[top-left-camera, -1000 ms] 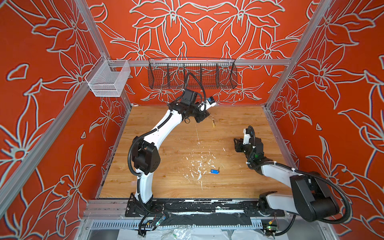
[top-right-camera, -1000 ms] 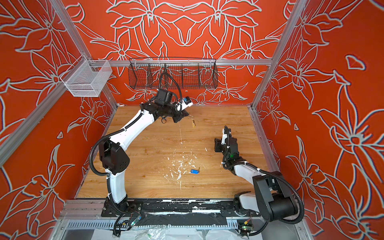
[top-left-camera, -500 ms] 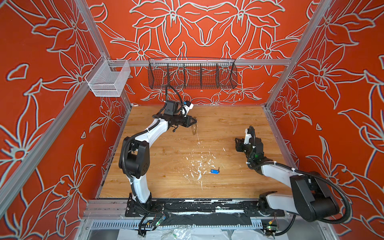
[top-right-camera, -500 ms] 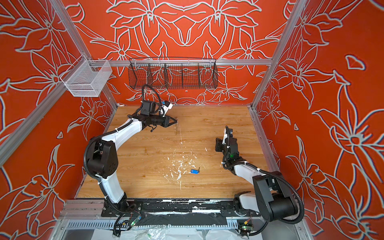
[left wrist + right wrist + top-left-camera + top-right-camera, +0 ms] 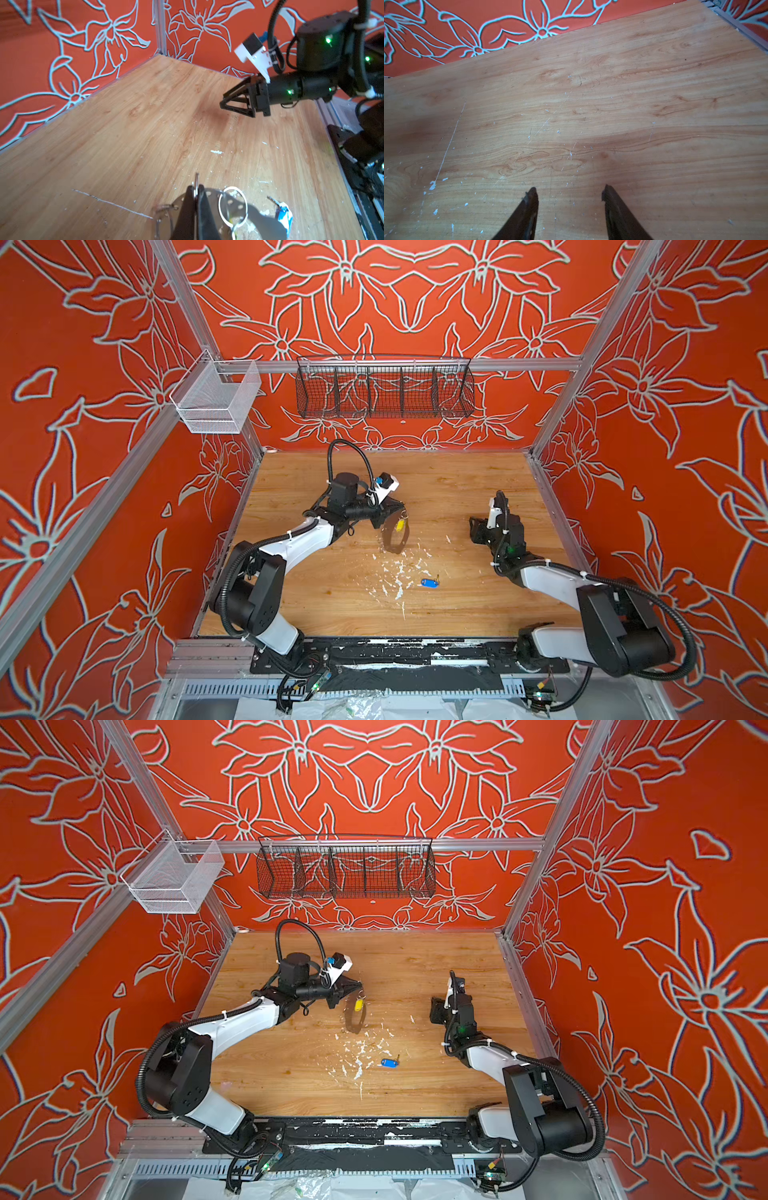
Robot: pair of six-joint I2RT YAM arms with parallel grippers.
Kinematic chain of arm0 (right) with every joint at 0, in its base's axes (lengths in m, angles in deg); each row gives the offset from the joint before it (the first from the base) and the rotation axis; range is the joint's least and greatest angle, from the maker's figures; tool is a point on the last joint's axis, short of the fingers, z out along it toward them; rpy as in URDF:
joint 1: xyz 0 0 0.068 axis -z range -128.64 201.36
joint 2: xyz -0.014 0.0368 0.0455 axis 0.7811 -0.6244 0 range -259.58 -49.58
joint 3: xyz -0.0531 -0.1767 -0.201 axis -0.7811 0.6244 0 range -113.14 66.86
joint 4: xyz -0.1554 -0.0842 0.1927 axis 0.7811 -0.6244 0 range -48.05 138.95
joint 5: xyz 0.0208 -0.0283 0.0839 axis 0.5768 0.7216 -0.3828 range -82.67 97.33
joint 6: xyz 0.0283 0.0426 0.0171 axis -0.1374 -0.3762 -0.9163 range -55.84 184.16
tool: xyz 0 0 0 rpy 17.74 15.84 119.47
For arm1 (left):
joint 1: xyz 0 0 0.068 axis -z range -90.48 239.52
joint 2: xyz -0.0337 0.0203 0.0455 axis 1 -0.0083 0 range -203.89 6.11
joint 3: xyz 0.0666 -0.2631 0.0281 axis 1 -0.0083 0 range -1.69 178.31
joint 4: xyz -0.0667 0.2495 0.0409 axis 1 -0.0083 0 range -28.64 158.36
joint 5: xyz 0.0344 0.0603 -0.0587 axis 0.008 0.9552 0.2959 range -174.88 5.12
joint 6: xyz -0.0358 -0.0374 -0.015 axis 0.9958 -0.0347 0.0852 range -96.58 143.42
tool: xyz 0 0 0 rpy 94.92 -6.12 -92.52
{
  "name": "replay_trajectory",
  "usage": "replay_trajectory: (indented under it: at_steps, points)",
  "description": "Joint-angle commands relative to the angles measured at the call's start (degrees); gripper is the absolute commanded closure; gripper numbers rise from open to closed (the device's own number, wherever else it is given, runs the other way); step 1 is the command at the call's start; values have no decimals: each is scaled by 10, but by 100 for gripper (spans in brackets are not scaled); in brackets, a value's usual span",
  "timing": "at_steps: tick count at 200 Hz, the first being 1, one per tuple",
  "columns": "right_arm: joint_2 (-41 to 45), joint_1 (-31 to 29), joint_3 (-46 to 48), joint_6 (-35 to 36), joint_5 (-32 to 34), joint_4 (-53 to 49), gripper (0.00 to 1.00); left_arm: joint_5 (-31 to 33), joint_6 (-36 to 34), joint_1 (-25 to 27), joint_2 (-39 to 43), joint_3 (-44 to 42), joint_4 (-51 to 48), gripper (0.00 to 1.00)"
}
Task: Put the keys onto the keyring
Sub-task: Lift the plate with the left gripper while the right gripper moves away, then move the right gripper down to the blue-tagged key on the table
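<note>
Left gripper [image 5: 196, 188]: jaws pressed together, pinching the keyring [image 5: 235, 202] by its rim. Yellow-tag key [image 5: 399, 525] hangs on the keyring. Blue-tag key [image 5: 428, 582] lies apart, mid-surface [image 5: 457, 605]. Right gripper [image 5: 569, 193]: spread, empty, near the right edge.

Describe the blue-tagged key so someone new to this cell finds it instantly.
Start at the wooden table and find the patch of white flecks near its middle. The blue-tagged key lies flat on that patch's right edge in both top views, alone and ungripped. Its blue oval tag sets it apart from the yellow-tagged key, which hangs by the keyring under the left gripper.
</note>
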Motion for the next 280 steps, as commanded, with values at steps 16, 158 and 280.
replay_trajectory:
  at_steps: [16,158,280]
  points:
    - [24,2,0,-18,19,-10,47,-16,-32,10,40,9,68,100]
    - [259,-166,-25,-168,-55,-394,63,97,33,42,66,-20,124,100]
    - [72,-462,-45,-163,210,-420,70,130,7,43,85,-30,110,100]
